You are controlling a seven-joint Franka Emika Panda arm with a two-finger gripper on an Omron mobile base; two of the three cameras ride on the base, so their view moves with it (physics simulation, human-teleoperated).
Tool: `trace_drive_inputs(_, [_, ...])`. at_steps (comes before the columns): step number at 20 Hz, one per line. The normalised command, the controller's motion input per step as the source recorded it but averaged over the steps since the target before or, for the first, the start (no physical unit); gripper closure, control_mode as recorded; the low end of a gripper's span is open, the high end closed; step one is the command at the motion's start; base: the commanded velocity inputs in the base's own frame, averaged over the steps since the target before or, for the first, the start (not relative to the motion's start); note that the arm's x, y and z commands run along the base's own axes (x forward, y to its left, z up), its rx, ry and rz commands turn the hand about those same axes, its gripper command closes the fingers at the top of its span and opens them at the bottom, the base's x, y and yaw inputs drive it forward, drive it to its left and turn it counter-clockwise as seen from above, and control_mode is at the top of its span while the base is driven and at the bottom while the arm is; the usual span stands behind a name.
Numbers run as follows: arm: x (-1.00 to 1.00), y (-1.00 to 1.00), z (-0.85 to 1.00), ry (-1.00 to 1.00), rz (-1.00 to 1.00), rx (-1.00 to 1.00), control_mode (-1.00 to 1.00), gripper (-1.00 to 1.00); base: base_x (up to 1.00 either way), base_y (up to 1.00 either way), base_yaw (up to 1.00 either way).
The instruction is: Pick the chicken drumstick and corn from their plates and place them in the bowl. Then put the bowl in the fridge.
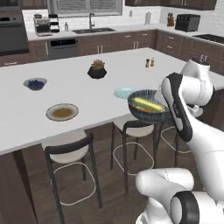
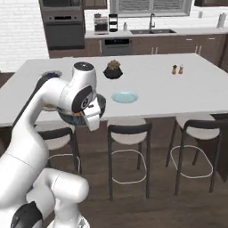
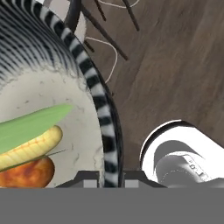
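Bowl (image 1: 148,106) held in the air off the near edge of the white table (image 1: 65,94), above a dark-framed stool (image 1: 133,127), tilted so its pale inside faces the left base camera. In the hand view the claw (image 3: 110,177) is closed on the bowl's striped rim (image 3: 105,131), one dark fingertip on the inside of the wall and the other on the outside. The corn (image 1: 148,104) lies inside the bowl with its long axis running from upper left to lower right in the left base view; in the hand view its yellow kernels show at the lower left and a green husk leaf points up toward the rim. The chicken drumstick (image 3: 26,173) lies in the bowl too, tucked under the corn and touching it; which way it points cannot be told. On the table, the light blue plate (image 1: 123,92) sits just behind the bowl, and the tan plate with a brown centre (image 1: 62,112) lies well to its left, both bare. Farther back on the table stand a small bowl of blueberries (image 1: 35,83), a black plant pot (image 1: 97,70) and two small shakers (image 1: 149,63).
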Motion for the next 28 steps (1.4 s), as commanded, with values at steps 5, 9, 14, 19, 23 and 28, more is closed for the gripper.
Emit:
trace_drive_inputs(5, [0.0,0.0,0.0,0.0,0.0,0.0,1.0,1.0,0.0,-0.24,-0.91])
trace_drive_inputs(9, [0.0,0.0,0.0,0.0,0.0,0.0,1.0,1.0,0.0,-0.11,-0.94])
trace_drive_inputs(14, [0.0,0.0,0.0,0.0,0.0,0.0,1.0,1.0,0.02,-0.1,-0.92])
trace_drive_inputs(19, [0.0,0.0,0.0,0.0,0.0,0.0,1.0,1.0,0.63,0.0,-0.72])
trace_drive_inputs(23, [0.0,0.0,0.0,0.0,0.0,0.0,1.0,1.0,1.0,0.09,-0.44])
trace_drive_inputs(28, [0.0,0.0,0.0,0.0,0.0,0.0,1.0,1.0,1.0,0.26,-0.2])
